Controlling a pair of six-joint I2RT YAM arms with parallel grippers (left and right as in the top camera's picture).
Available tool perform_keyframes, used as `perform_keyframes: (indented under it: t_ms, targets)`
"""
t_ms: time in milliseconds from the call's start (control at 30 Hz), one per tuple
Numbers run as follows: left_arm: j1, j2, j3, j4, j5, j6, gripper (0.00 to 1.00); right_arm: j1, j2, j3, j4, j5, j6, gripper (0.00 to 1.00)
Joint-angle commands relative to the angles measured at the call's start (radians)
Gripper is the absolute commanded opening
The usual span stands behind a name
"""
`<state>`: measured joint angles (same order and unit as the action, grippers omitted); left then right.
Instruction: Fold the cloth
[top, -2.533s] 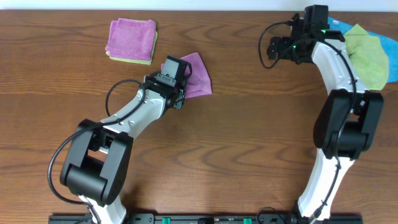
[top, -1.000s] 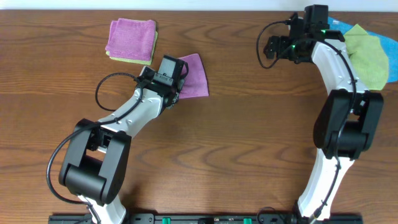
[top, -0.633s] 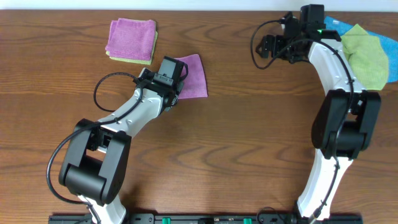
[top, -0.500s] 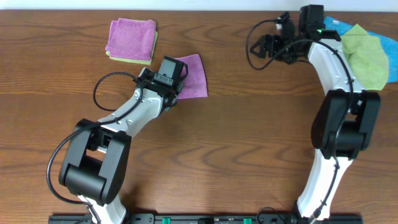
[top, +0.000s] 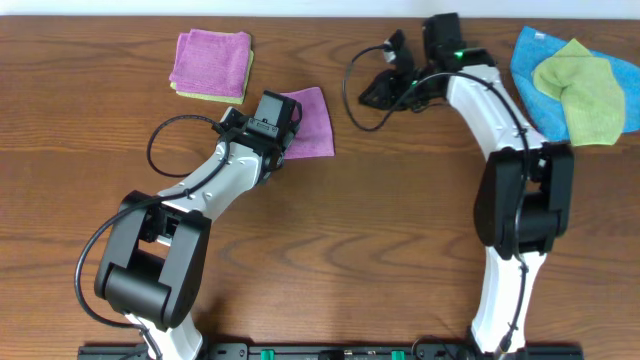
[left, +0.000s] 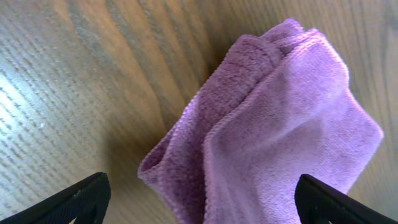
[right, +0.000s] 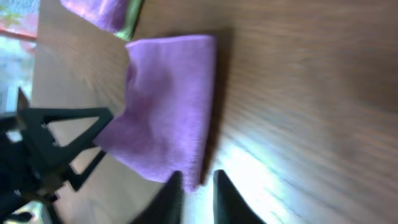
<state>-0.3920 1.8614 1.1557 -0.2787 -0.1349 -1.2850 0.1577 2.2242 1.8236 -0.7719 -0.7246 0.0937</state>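
Left end effector (left: 205, 198): spread wide, both tips at the lower corners of the wrist view, gripping nothing. Soft purple-lilac ribbed microfibre cloth (left: 280, 124) lying just ahead of and between the open tips, flat on the brown wood-grain bench (top: 400, 220), left of centre towards the far edge.

Right end effector (right: 194, 190): fingers drawn nearly together, only a narrow gap, nothing between them. Apart from the cloth, out to its right.

Progress, as judged:
- Cloth already doubled into a small compact shape; stacked layers showing along the near edge in the left wrist view.
- Released, not held by either side.
- Layers not quite flush, upper one a little offset from the lower, corner rounded.
- Folding itself probably done or close to it. Perhaps left: squaring the edges, or a move to the folded purple-over-green stack (top: 210, 65) at far left. Cannot say which.
- Bright blue cloth (top: 530, 55) and lime-green cloth (top: 585, 85) heaped loose at far right, apart from both arms.

Pose:
- Left arm: reaching from the near-left base diagonally up and right, wrist over the cloth's left edge, camera looking down.
- Right arm: up from the near-right base, elbow high, forearm swung left, tips aimed leftward at the cloth, low over the bench.
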Motion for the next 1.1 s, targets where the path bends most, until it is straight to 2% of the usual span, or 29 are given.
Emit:
perform_keyframes:
  t_ms: [0,300,500,767,1000,1067]
  targets:
    - [0.016,-0.06,0.006,0.021,0.005,0.007,0.96,0.017,0.007,-0.007,-0.019,-0.028,-0.003,0.02]
    - [0.086,-0.127,0.006,0.043,0.048,0.011,0.98,0.091,0.017,-0.049,-0.039,-0.096,-0.053,0.01]
    - [0.196,-0.205,0.006,0.034,0.113,0.148,0.98,0.182,0.061,-0.051,-0.032,-0.213,-0.144,0.01]
    - [0.322,-0.315,0.006,-0.136,0.11,0.267,0.97,0.28,0.154,-0.051,0.038,-0.43,-0.181,0.01]
    - [0.326,-0.317,0.005,-0.235,0.111,0.28,0.96,0.301,0.211,-0.051,0.127,-0.511,-0.179,0.01]
    - [0.326,-0.317,0.005,-0.251,0.111,0.284,0.96,0.299,0.213,-0.051,0.163,-0.601,-0.155,0.01]
